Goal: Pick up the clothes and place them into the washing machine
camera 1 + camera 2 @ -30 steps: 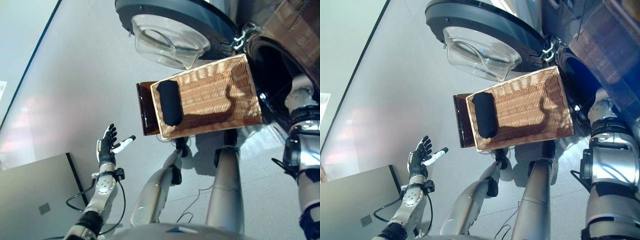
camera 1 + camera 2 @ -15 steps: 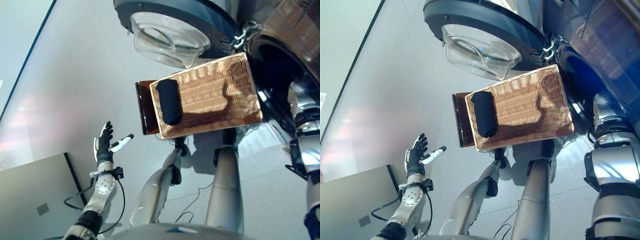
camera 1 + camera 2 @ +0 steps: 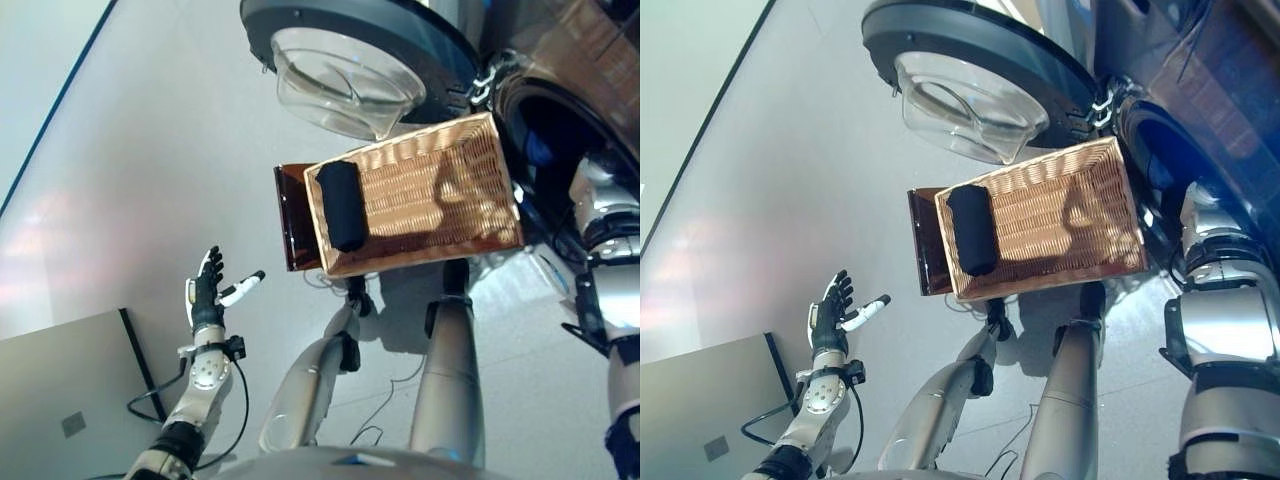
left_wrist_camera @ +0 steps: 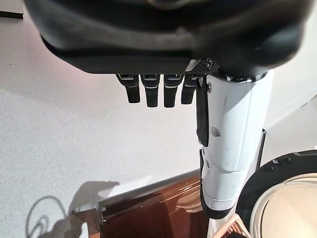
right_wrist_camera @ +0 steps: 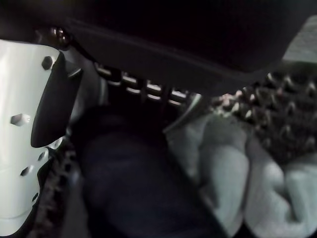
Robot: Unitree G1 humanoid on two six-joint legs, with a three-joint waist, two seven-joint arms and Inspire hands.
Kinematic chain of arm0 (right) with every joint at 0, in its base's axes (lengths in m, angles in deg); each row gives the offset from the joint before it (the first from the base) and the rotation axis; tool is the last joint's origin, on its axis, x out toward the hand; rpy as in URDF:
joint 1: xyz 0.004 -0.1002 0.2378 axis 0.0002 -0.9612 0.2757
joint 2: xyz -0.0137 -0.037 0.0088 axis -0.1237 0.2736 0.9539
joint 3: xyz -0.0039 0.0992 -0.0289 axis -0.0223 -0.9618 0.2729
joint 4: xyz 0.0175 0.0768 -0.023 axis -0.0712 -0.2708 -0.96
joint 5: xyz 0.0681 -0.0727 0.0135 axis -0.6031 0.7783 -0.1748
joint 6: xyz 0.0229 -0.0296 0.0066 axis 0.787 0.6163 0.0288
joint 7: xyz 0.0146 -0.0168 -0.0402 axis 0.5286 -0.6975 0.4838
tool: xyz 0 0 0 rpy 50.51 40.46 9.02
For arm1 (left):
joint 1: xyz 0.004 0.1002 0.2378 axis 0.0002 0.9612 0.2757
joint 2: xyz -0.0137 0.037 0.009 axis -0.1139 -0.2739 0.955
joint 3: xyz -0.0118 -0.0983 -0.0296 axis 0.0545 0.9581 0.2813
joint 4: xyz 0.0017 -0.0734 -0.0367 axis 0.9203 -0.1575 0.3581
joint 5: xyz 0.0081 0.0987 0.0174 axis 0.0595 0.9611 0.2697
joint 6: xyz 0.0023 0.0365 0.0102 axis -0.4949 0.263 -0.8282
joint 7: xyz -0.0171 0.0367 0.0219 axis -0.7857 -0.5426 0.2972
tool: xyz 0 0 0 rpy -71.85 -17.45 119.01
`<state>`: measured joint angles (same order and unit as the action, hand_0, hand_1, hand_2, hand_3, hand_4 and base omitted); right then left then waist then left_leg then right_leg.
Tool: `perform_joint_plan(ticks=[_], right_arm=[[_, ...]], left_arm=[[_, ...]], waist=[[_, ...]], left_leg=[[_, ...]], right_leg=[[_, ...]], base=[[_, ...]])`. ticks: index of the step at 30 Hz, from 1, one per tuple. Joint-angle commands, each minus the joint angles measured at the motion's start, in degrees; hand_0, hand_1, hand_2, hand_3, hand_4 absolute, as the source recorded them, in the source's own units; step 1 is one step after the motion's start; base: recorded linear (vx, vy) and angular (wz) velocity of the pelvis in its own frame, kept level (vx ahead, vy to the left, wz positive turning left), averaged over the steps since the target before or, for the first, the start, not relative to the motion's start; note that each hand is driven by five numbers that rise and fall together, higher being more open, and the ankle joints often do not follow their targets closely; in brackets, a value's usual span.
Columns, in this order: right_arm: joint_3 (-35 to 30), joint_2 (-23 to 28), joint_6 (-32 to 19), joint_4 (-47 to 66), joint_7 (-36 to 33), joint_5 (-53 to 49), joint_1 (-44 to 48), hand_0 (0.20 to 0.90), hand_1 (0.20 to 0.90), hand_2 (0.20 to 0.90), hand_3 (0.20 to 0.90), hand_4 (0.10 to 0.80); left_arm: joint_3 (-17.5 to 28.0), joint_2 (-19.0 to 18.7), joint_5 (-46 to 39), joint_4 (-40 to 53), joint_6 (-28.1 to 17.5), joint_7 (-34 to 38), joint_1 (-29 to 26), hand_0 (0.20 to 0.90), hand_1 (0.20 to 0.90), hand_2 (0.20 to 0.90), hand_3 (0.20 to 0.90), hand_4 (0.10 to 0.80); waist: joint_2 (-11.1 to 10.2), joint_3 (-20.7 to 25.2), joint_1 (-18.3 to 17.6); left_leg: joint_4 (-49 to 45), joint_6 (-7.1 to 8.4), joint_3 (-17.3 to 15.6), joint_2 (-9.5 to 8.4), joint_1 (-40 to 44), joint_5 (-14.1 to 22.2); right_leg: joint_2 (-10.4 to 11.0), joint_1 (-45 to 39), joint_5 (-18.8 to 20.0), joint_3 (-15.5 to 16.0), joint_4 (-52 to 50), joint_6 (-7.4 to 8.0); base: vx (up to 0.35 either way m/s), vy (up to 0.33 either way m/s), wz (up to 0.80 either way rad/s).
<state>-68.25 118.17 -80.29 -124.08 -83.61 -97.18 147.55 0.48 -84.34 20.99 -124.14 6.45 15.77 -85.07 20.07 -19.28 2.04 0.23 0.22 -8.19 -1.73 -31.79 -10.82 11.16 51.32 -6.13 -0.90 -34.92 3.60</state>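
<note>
A black rolled cloth [image 3: 342, 205] lies at the left end of the wicker basket [image 3: 440, 200]. The washing machine's drum opening [image 3: 545, 130] is at the right, and its round glass door [image 3: 350, 70] hangs open above the basket. My right arm [image 3: 600, 200] reaches into the drum, and the eye views do not show its hand. In the right wrist view my right hand [image 5: 29, 99] has straight fingers [image 5: 148, 89] above a dark blue cloth [image 5: 133, 183] and a pale grey cloth [image 5: 233, 163] on the studded drum wall [image 5: 282, 114]. My left hand [image 3: 208, 298] is open and holds nothing, low at the left.
The basket rests on a brown stand [image 3: 292, 215] in front of the machine. A flat grey panel [image 3: 70, 400] lies on the floor at the lower left, near my left arm. Pale grey floor stretches to the left of the basket.
The camera has shifted a little. My left hand has moved slightly sideways. The right arm stays in the drum and the black cloth stays in the basket.
</note>
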Motion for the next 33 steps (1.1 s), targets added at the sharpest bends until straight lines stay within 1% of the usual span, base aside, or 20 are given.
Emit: perform_joint_plan(ticks=[1, 2, 3, 6, 8, 12, 13, 14, 16, 17, 18, 19, 20, 21, 22, 23, 25, 27, 30, 33], right_arm=[[1.1, 0.3, -6.4, 4.5, -1.0, -1.3, 3.2, 0.9, 0.9, 0.9, 0.9, 0.8], [-0.4, -2.4, -6.9, 5.4, -0.7, -2.1, 1.4, 0.9, 0.9, 0.9, 0.9, 0.8], [-0.6, -2.5, -6.9, 5.6, -0.8, -2.0, 1.1, 0.9, 0.9, 0.9, 0.9, 0.8], [-2.5, -6.5, -7.6, 6.0, 0.1, -3.3, -1.6, 0.9, 0.9, 0.9, 0.9, 0.8], [-3.0, -7.1, -7.9, 6.0, 0.2, -4.1, -2.2, 0.9, 0.9, 0.9, 0.9, 0.8], [-5.7, -10.0, -9.9, 6.1, 3.4, -10.3, -6.1, 0.9, 0.9, 0.9, 0.9, 0.8], [-5.7, -10.0, -9.9, 6.1, 3.4, -10.3, -6.1, 0.9, 0.9, 0.9, 0.9, 0.8], [-6.1, -11.4, -10.2, 6.4, 3.9, -11.2, -7.5, 0.9, 0.9, 0.9, 0.9, 0.8], [-6.4, -18.5, -11.2, 12.2, 5.7, -11.9, -15.5, 0.9, 0.9, 0.9, 0.9, 0.8], [-6.4, -18.7, -11.1, 12.5, 5.5, -11.7, -15.8, 0.9, 0.9, 0.9, 0.9, 0.8], [-6.5, -18.7, -11.1, 12.5, 5.5, -11.7, -15.9, 0.9, 0.9, 0.9, 0.9, 0.8], [-6.0, -21.4, -11.2, 14.4, 6.9, -11.7, -20.1, 0.9, 0.9, 0.9, 0.9, 0.8], [-6.1, -23.2, -11.3, 16.0, 7.2, -11.7, -22.1, 0.9, 0.9, 0.9, 0.9, 0.8], [-6.0, -25.2, -11.3, 16.9, 8.2, -12.1, -25.4, 0.9, 0.9, 0.9, 0.9, 0.8], [-6.0, -25.2, -11.3, 17.0, 8.2, -12.1, -25.6, 0.9, 0.9, 0.9, 0.9, 0.8], [-6.2, -26.2, -11.7, 17.3, 8.6, -12.6, -27.5, 0.9, 0.9, 0.9, 0.9, 0.8], [-6.2, -27.9, -11.5, 18.0, 9.6, -12.8, -30.8, 0.9, 0.9, 0.9, 0.9, 0.8], [-5.6, -29.0, -11.0, 17.4, 10.7, -12.4, -33.5, 0.9, 0.9, 0.9, 0.9, 0.8], [-5.3, -30.8, -11.1, 19.6, 12.3, -12.4, -38.5, 0.9, 0.9, 0.9, 0.9, 0.8], [-5.2, -32.0, -10.6, 21.5, 14.7, -12.3, -43.8, 0.9, 0.9, 0.9, 0.9, 0.8]], left_arm=[[3.6, -4.6, -2.6, -3.6, -2.3, 1.3, -0.6, 0.9, 0.9, 0.9, 0.9, 0.8], [3.4, -4.3, -2.4, -4.2, -2.2, 1.1, -0.9, 0.9, 0.9, 0.9, 0.9, 0.8], [3.3, -4.5, -2.4, -4.3, -2.2, 1.1, -0.8, 0.9, 0.9, 0.9, 0.9, 0.8], [3.4, -4.3, -2.5, -5.4, -2.0, 0.5, -1.2, 0.9, 0.9, 0.9, 0.9, 0.8], [3.5, -4.5, -2.4, -5.2, -2.1, 0.6, -1.3, 0.9, 0.9, 0.9, 0.9, 0.8], [3.2, -4.2, -2.2, -5.6, -1.7, -0.4, -1.2, 0.9, 0.9, 0.9, 0.9, 0.8], [3.2, -4.2, -2.2, -5.6, -1.7, -0.4, -1.2, 0.9, 0.9, 0.9, 0.9, 0.8], [3.2, -4.1, -2.3, -5.9, -1.5, -0.7, -1.3, 0.9, 0.9, 0.9, 0.9, 0.8], [4.6, -3.4, -2.7, -9.4, -0.5, -0.8, -1.6, 0.9, 0.9, 0.9, 0.9, 0.8], [4.6, -3.5, -2.7, -9.4, -0.6, -0.9, -1.5, 0.9, 0.9, 0.9, 0.9, 0.8], [4.6, -3.5, -2.7, -9.4, -0.6, -0.9, -1.5, 0.9, 0.9, 0.9, 0.9, 0.8], [4.7, -2.8, -2.5, -9.1, -0.3, -1.2, -1.2, 0.9, 0.9, 0.9, 0.9, 0.8], [4.8, -2.6, -2.5, -9.6, -0.3, -1.4, -0.7, 0.9, 0.9, 0.9, 0.9, 0.8], [4.8, -2.0, -2.4, -10.8, 0.0, -1.8, -0.8, 0.9, 0.9, 0.9, 0.9, 0.8], [4.8, -2.1, -2.4, -10.8, 0.0, -1.8, -0.7, 0.9, 0.9, 0.9, 0.9, 0.8], [4.6, -1.7, -2.0, -10.9, 0.2, -2.0, -0.6, 0.9, 0.9, 0.9, 0.9, 0.8], [5.1, -1.3, -1.9, -11.7, 0.3, -2.2, -0.4, 0.9, 0.9, 0.9, 0.9, 0.8], [5.5, -1.2, -1.4, -12.8, 0.8, -2.4, -0.2, 0.9, 0.9, 0.9, 0.9, 0.8], [6.8, -1.1, -0.8, -14.8, 1.2, -2.4, 0.3, 0.9, 0.9, 0.9, 0.9, 0.8], [7.6, -0.6, -0.7, -18.7, 1.4, -3.0, 0.0, 0.9, 0.9, 0.9, 0.9, 0.8]], waist=[[-2.2, 5.3, 1.8], [-2.2, 5.6, 1.9], [-2.2, 5.5, 1.9], [-2.6, 5.8, 2.0], [-2.6, 5.7, 2.2], [-3.2, 5.6, 2.3], [-3.2, 5.6, 2.3], [-3.5, 5.8, 2.1], [-5.6, 6.7, 1.5], [-5.6, 6.7, 1.5], [-5.7, 6.7, 1.5], [-6.7, 7.3, 1.3], [-7.1, 7.6, 1.2], [-8.0, 8.3, 1.1], [-8.0, 8.3, 1.0], [-8.5, 8.6, 0.8], [-9.5, 9.4, 0.5], [-10.6, 9.9, 0.4], [-12.1, 10.2, -0.1], [-13.9, 12.1, -1.2]], left_leg=[[-4.8, 4.07, 1.9, 2.0, 0.7, 5.8], [-4.5, 3.91, 1.9, 1.76, 1.5, 6.0], [-4.4, 3.9, 2.0, 1.78, 1.7, 6.0], [-3.5, 3.68, 2.2, 1.21, 3.5, 5.9], [-3.2, 3.58, 2.2, 1.12, 3.8, 5.9], [-3.2, 3.35, 2.5, 1.07, 4.7, 5.9], [-3.2, 3.35, 2.5, 1.07, 4.7, 5.9], [-3.5, 3.31, 2.7, 1.06, 5.1, 6.1], [-3.8, 2.96, 2.8, 0.84, 6.9, 7.1], [-3.8, 2.95, 2.8, 0.93, 6.9, 6.8], [-3.8, 2.96, 2.9, 0.85, 7.1, 7.1], [-3.4, 2.9, 2.8, 0.83, 8.4, 7.4], [-3.0, 2.89, 2.8, 0.88, 9.1, 7.2], [-2.2, 2.9, 2.9, 0.88, 10.4, 7.3], [-2.1, 2.9, 2.9, 0.88, 10.6, 7.3], [-1.7, 2.93, 2.9, 0.74, 11.8, 7.6], [-1.4, 2.94, 3.0, 0.84, 13.0, 7.7], [-1.7, 2.75, 3.2, 0.88, 14.4, 8.4], [-2.1, 2.42, 2.9, 0.83, 16.5, 9.5], [-1.3, 2.71, 2.5, 1.4, 19.6, 9.9]], right_leg=[[-1.6, -7.9, 4.2, 0.8, 11.8, 1.45], [-1.5, -9.1, 4.5, 0.9, 12.9, 1.63], [-1.5, -9.4, 4.5, 0.9, 13.1, 1.64], [-0.9, -11.5, 5.4, 1.1, 14.7, 1.94], [-0.8, -11.9, 5.5, 1.3, 15.0, 2.05], [-0.3, -13.6, 5.4, 1.7, 15.2, 2.24], [-0.3, -13.6, 5.4, 1.7, 15.2, 2.24], [-0.3, -14.2, 5.3, 1.9, 15.3, 2.26], [-0.3, -17.4, 5.8, 2.5, 16.7, 2.42], [-0.4, -17.5, 6.2, 2.6, 17.1, 2.38], [-0.3, -17.6, 5.8, 2.6, 16.8, 2.43], [-0.1, -19.7, 6.3, 2.9, 18.5, 2.75], [-0.1, -20.9, 7.0, 3.1, 20.0, 2.9], [0.2, -22.5, 7.7, 3.5, 21.6, 3.31], [0.2, -22.8, 7.8, 3.6, 21.8, 3.33], [0.5, -24.4, 7.6, 4.0, 22.4, 3.6], [0.5, -26.5, 8.4, 4.4, 24.3, 3.83], [0.4, -28.5, 8.6, 4.4, 24.9, 3.97], [0.5, -31.2, 9.0, 4.4, 26.5, 4.41], [0.8, -34.8, 9.4, 4.7, 28.6, 4.88]], base=[[0.055, 0.061, -0.09], [0.055, 0.062, -0.09], [0.049, 0.065, -0.08], [0.029, 0.06, 0.0], [0.008, 0.039, -0.05], [0.005, 0.006, -0.03], [0.032, -0.008, 0.08], [0.072, -0.004, 0.13], [0.115, -0.008, 0.12], [0.059, -0.005, 0.04], [0.055, 0.009, -0.05], [0.081, 0.012, -0.07], [0.112, 0.011, -0.07], [0.06, 0.004, -0.06], [0.088, 0.004, -0.07], [0.064, -0.008, -0.06], [0.098, -0.009, 0.02], [0.108, -0.006, 0.06], [0.086, 0.007, -0.12], [0.084, 0.014, -0.01]])
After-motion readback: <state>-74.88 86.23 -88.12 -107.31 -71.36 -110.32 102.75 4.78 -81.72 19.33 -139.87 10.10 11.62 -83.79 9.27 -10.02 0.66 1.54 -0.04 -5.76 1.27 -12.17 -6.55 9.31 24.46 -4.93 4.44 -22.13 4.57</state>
